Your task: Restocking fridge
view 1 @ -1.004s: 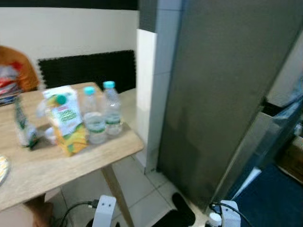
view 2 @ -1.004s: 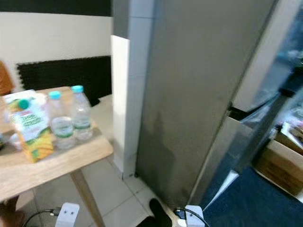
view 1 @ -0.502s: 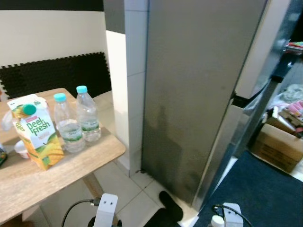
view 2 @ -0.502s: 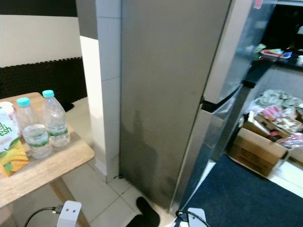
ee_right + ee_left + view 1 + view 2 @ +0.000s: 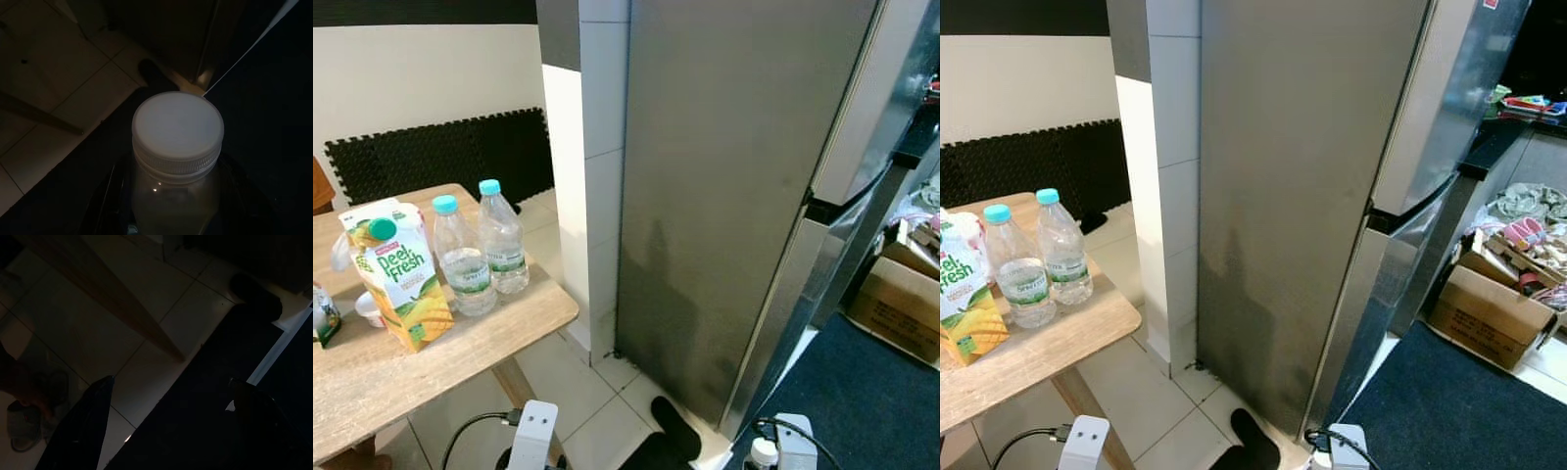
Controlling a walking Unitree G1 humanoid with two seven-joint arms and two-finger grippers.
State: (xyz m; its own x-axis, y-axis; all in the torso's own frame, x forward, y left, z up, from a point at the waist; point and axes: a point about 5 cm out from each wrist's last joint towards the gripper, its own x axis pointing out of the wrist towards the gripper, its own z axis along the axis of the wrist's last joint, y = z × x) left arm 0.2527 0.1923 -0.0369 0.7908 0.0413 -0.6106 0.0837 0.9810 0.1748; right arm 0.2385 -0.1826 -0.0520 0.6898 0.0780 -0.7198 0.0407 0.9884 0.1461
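Right wrist view: white-capped bottle (image 5: 177,147) is being gripped by the right gripper (image 5: 171,196), low beside the fridge (image 5: 734,196). Juice carton (image 5: 401,269) and two water bottles (image 5: 480,245) are still waiting on the table (image 5: 372,372); left gripper (image 5: 166,426) is hanging spread, empty.

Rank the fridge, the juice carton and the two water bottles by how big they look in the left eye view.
1. Fridge, by far the largest.
2. Juice carton, though it stands a bit nearer the camera.
3. The two bottles, left bottle and right bottle: they look alike, so no ranking between them.
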